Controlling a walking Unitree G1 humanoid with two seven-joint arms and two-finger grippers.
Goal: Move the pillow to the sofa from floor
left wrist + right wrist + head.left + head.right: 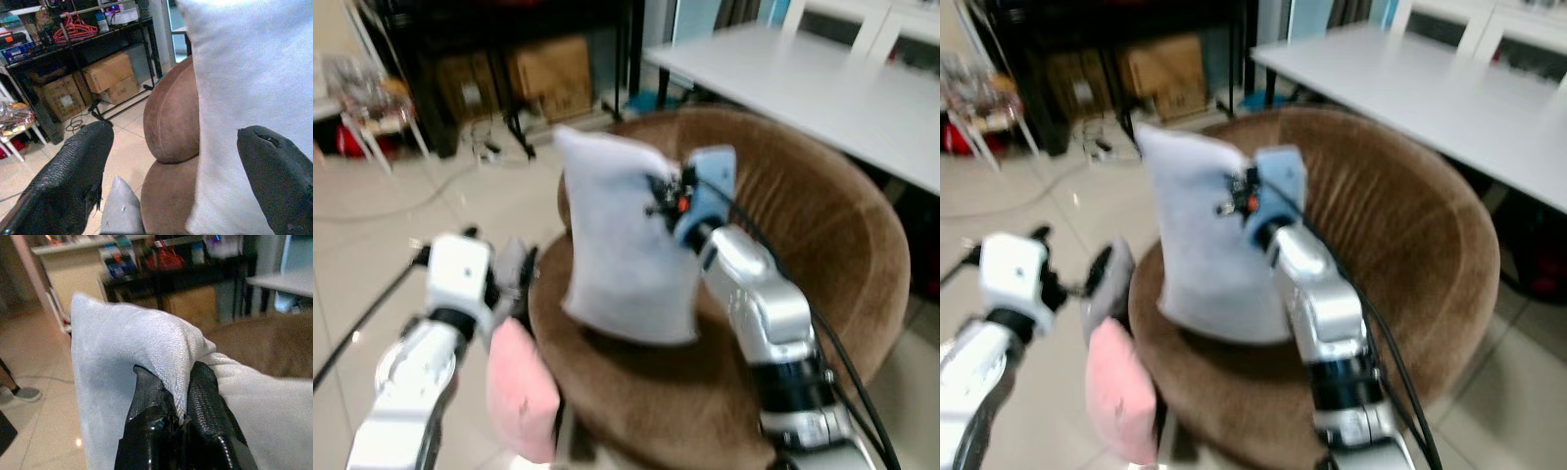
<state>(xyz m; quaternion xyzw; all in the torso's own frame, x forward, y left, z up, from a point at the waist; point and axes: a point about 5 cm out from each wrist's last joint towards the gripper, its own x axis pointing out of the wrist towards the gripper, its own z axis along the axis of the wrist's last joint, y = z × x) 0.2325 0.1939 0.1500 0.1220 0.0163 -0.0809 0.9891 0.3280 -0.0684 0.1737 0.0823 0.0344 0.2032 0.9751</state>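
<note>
Brown round sofa [822,255] is seen from the head, the white pillow [622,245] held upright over its seat. At the right wrist, the right pincer [181,418] is clamped on pillow fabric. At the left wrist, the left pincer [171,181] is spread wide beside the pillow.

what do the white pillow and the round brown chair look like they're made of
The white pillow looks like woven fabric, matte: a fine weave shows where the right gripper pinches its edge, and it bunches softly there. The brown chair looks upholstered in a soft, velvety cloth, perhaps velour or microsuede: its back shows faint ribbing and a dull sheen. The exact fibre cannot be told.
</note>
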